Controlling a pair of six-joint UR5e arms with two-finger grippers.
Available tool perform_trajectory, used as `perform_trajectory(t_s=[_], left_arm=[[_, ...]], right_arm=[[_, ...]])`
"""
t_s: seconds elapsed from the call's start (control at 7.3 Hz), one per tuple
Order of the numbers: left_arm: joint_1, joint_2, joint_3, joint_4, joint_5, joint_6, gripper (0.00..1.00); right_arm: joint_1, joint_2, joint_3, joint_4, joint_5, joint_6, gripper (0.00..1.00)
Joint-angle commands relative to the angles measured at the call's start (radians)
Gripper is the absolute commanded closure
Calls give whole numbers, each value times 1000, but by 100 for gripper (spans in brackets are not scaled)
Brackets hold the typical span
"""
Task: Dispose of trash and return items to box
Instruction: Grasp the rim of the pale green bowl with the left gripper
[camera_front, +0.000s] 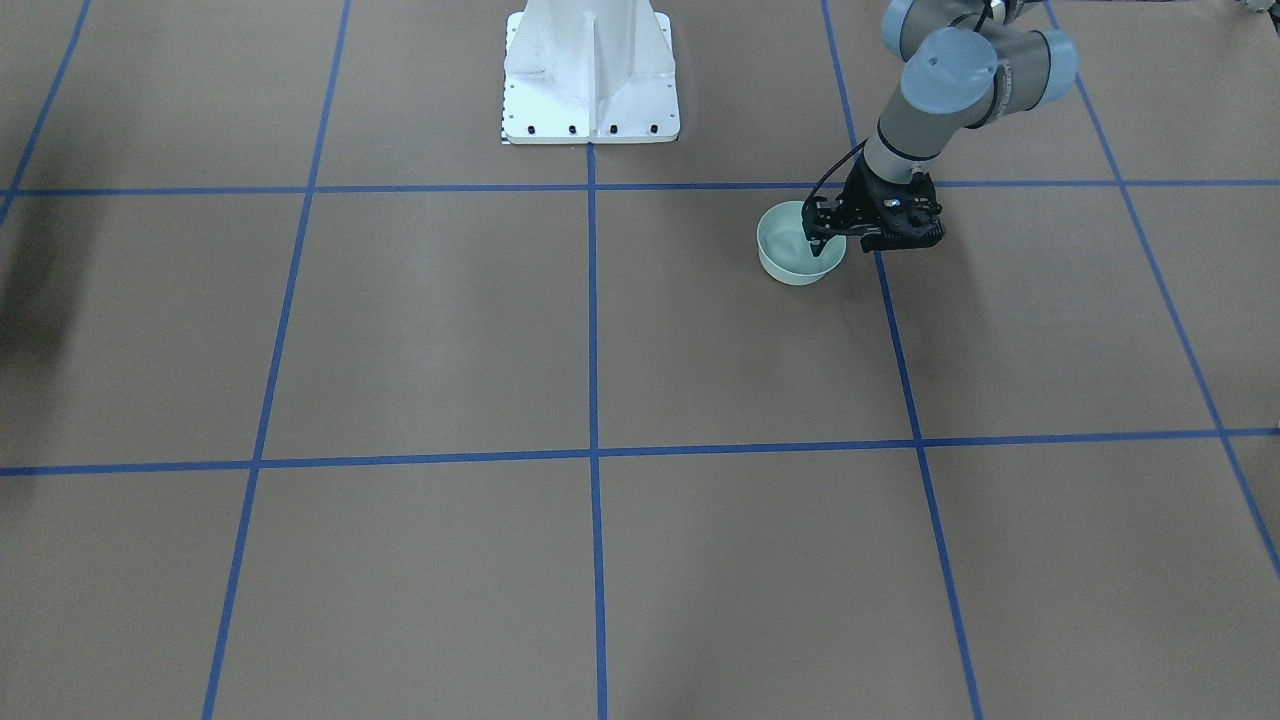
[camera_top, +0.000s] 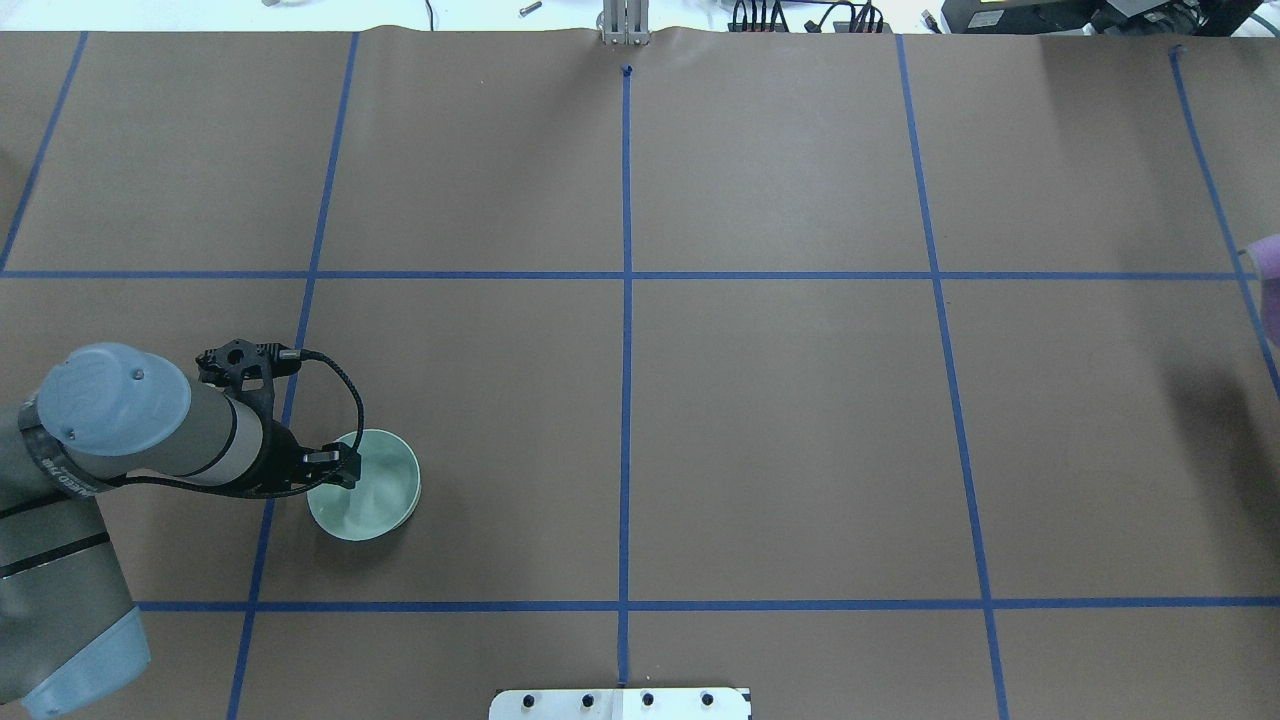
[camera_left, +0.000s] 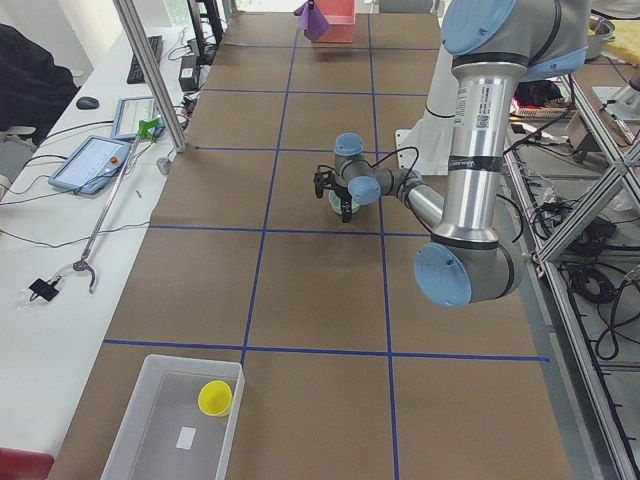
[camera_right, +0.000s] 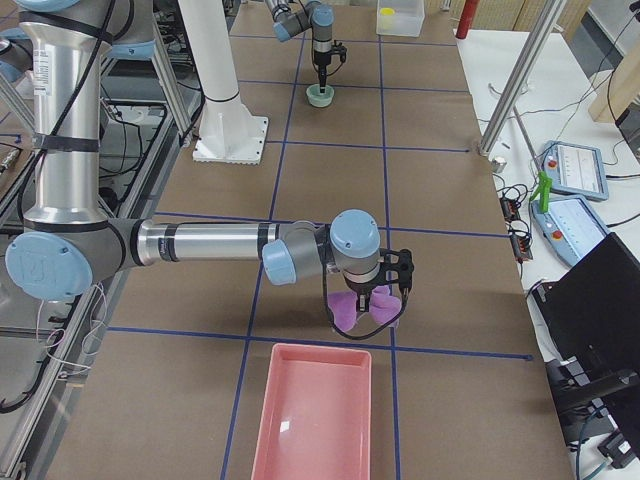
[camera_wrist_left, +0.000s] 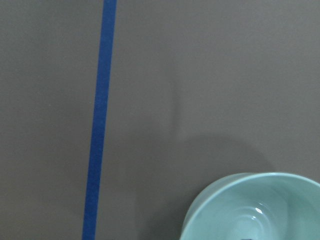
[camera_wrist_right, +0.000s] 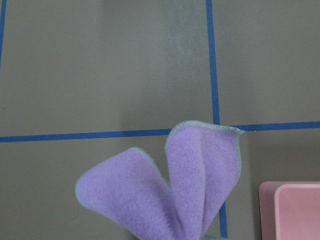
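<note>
A pale green bowl (camera_front: 790, 258) sits on the brown table; it also shows in the overhead view (camera_top: 385, 492) and the left wrist view (camera_wrist_left: 260, 210). My left gripper (camera_front: 816, 232) is low over the bowl's rim, open, one finger inside and one outside. My right gripper (camera_right: 366, 303) is shut on a purple cloth (camera_wrist_right: 200, 185) and holds it well above the table beside a pink tray (camera_right: 310, 410). The cloth's edge shows at the overhead view's right edge (camera_top: 1268, 262).
A clear box (camera_left: 150, 435) with a yellow cup (camera_left: 215, 397) in it stands at the table end on my left. The pink tray's corner shows in the right wrist view (camera_wrist_right: 295, 210). The white robot base (camera_front: 590, 70) stands at mid-table. Blue tape lines grid the surface.
</note>
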Motion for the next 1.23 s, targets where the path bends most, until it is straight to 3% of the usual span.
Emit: perform_trajectory(t_s=[0.0, 0.41, 0.69, 0.96, 1.1], left_arm=[[-2, 0, -16, -19, -8, -2, 100], [-28, 21, -80, -9, -99, -5, 100], [-113, 15, -123, 32, -193, -3, 100], [-262, -39, -160, 154, -307, 10, 100], [-331, -90, -159, 228, -350, 18, 100]], right_arm=[[13, -12, 7, -2, -2, 0, 100], [54, -36, 7, 0, -14, -35, 100], [97, -50, -1, -2, -21, -81, 100], [166, -50, -4, -96, -98, -229, 100], [213, -43, -7, -187, -182, -374, 100]])
